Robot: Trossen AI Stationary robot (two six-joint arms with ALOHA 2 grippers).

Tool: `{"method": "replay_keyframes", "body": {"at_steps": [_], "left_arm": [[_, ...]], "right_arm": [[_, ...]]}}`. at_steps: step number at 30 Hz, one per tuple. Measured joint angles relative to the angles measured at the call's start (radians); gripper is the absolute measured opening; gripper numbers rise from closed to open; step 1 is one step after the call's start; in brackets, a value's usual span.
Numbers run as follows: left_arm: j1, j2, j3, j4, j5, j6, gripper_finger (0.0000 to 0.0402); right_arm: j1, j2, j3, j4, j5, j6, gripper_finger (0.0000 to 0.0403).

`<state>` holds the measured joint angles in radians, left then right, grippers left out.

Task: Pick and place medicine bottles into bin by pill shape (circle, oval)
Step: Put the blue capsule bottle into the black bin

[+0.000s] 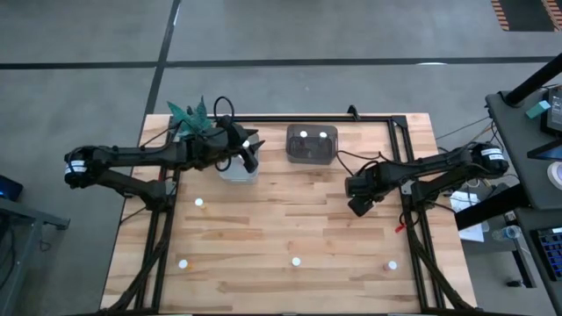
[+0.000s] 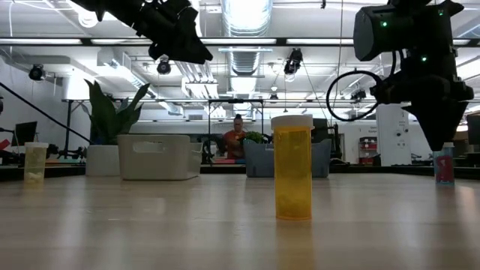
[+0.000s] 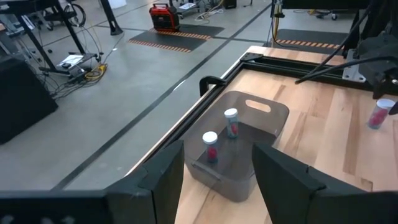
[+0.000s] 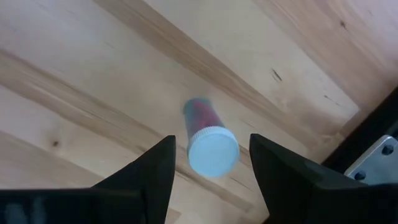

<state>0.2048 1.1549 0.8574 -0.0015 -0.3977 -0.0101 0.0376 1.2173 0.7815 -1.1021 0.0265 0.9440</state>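
Note:
My right gripper point(image 1: 362, 200) is open and hangs above one medicine bottle point(image 4: 208, 140) with a white cap and red pills. The bottle stands on the table, and the fingers are above it on either side without touching. The low view shows the bottle point(image 2: 444, 165) just under the gripper's tip. My left gripper point(image 1: 248, 151) is open and empty, raised above the white bin point(image 1: 239, 169). The grey bin point(image 1: 311, 145) holds two red-pill bottles point(image 3: 221, 138). More bottles stand on the table at the left point(image 1: 199, 203), near left point(image 1: 183, 262), near middle point(image 1: 297, 261) and near right point(image 1: 391, 265).
A green plant point(image 1: 190, 116) stands at the far left corner beside the white bin. A black frame rail point(image 1: 369, 118) runs along the far and right edges. A yellow-pill bottle point(image 2: 292, 169) stands close to the low camera. A person point(image 2: 237, 135) sits in the room behind.

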Motion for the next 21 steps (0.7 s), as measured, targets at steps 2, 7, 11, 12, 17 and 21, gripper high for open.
{"method": "replay_keyframes", "body": {"at_steps": [2, 7, 11, 12, 17, 21], "left_arm": [[-0.003, 0.0, 0.0, 0.0, 0.0, 0.0, 0.0173], [-0.011, 0.0, 0.0, -0.001, 0.0, 0.0, 0.0173], [-0.016, 0.0, 0.0, -0.001, 0.0, -0.001, 0.0173], [-0.017, 0.0, 0.0, -0.001, 0.0, -0.001, 0.0173], [-0.029, 0.0, 0.0, -0.002, 0.0, -0.003, 0.0173], [-0.064, -0.006, -0.001, -0.021, 0.0, -0.01, 0.0173]], "right_arm": [[0.0, 0.001, 0.0, 0.014, 0.0, -0.002, 0.0179], [0.0, 0.002, 0.0, 0.016, 0.0, -0.006, 0.0126], [0.0, 0.002, 0.0, 0.015, 0.0, -0.01, 0.0098], [0.0, 0.002, 0.0, 0.015, 0.0, -0.012, 0.0097], [0.0, 0.001, -0.001, 0.015, 0.0, -0.013, 0.0116], [0.0, -0.008, 0.003, 0.004, -0.001, -0.013, 0.0122]]}}
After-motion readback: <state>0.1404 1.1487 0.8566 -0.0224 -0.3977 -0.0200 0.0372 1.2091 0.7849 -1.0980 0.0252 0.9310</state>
